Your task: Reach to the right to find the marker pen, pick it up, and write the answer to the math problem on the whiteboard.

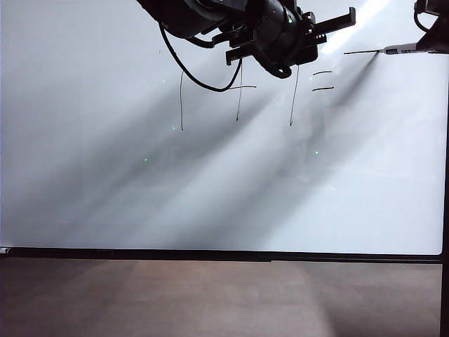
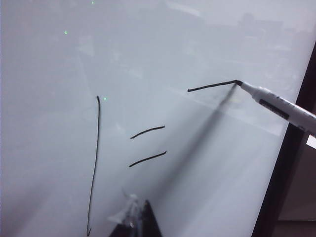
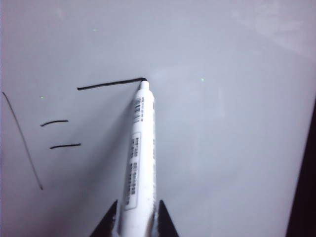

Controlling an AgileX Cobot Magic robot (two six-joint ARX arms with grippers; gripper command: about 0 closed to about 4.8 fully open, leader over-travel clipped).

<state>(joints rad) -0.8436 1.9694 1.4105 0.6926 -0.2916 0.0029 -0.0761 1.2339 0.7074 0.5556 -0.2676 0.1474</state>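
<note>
A brown wooden surface (image 1: pixel 224 298) runs along the near edge, and rising from it is the whiteboard (image 1: pixel 210 196), huge, glossy, thin black frame at its lower and right edges, long grey shadows slanting across it.

Up top in the exterior view, there's the left arm (image 1: pixel 203 17), a bulky black mass with a looping cable, hanging in front of the board over the written strokes. Its left gripper (image 1: pixel 291 38) points toward the right, the two dark fingers standing apart with nothing between them, jaws released. In the left wrist view only a dark tip of it shows at the frame's edge.

Over at the upper right corner, the right gripper (image 3: pixel 137 222) comes in from the board's edge. The right wrist view tells it plainly: dark fingers on either side of the barrel, jaws clenched on the marker pen (image 3: pixel 139 163).

Now the writing. The math problem (image 1: pixel 238 95) sits high on the board: a long stroke, a plus partly hidden behind the left arm, another long stroke, then two short parallel dashes.

Just right of those dashes and a little higher, the answer (image 2: pixel 212 86), so far one single near-level black line.

And the pen, grey-white barrel with a printed label, has its dark tip touching the board right at that line's right-hand end, its shadow falling away beneath it.
</note>
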